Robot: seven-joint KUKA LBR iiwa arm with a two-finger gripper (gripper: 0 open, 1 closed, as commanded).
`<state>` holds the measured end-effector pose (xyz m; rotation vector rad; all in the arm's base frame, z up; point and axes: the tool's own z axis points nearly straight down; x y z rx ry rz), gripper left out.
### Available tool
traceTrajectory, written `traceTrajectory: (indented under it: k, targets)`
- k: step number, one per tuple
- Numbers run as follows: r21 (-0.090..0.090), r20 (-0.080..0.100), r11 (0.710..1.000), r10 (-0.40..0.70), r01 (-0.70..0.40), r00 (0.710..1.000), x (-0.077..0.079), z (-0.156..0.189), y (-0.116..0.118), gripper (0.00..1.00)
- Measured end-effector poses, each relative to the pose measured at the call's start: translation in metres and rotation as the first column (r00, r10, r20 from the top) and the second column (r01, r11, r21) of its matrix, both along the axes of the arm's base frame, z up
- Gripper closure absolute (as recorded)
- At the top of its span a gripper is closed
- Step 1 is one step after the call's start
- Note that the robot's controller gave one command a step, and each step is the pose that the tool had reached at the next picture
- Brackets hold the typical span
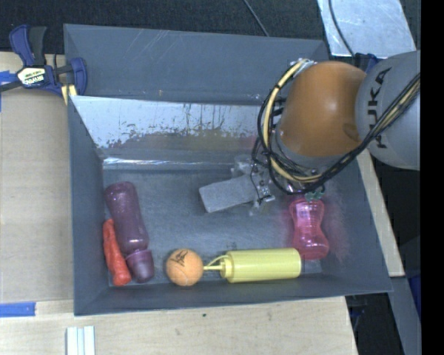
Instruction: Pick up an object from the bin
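My gripper (260, 187) sits low in the right middle of the bin, beneath the arm's orange cover. There is a flat grey rectangular piece (223, 196) at its left, and I cannot tell whether the piece is part of the gripper or whether the gripper touches it. A translucent pink waisted bottle (309, 229) stands just right of and below the gripper. A yellow bottle (265, 265) lies on its side along the front wall, its nozzle pointing left.
An orange ball (184, 267) rests by the yellow bottle's nozzle. In the front-left corner a purple bottle (129, 228) lies beside a red-orange carrot-shaped thing (115, 254). The arm's cables loop above the gripper.
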<state>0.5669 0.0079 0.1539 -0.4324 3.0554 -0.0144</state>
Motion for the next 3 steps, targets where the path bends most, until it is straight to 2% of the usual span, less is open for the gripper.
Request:
traceTrajectory:
  k: [1,2,3]
  targets:
    - [0.000,0.007,1.000,-0.016,0.016,1.000,-0.008,-0.021,-0.001,1.00]
    - [-0.001,0.015,0.999,0.035,-0.034,0.999,0.014,0.002,0.015,1.00]
    - [-0.002,0.006,1.000,0.024,-0.024,1.000,-0.003,0.108,0.009,1.00]
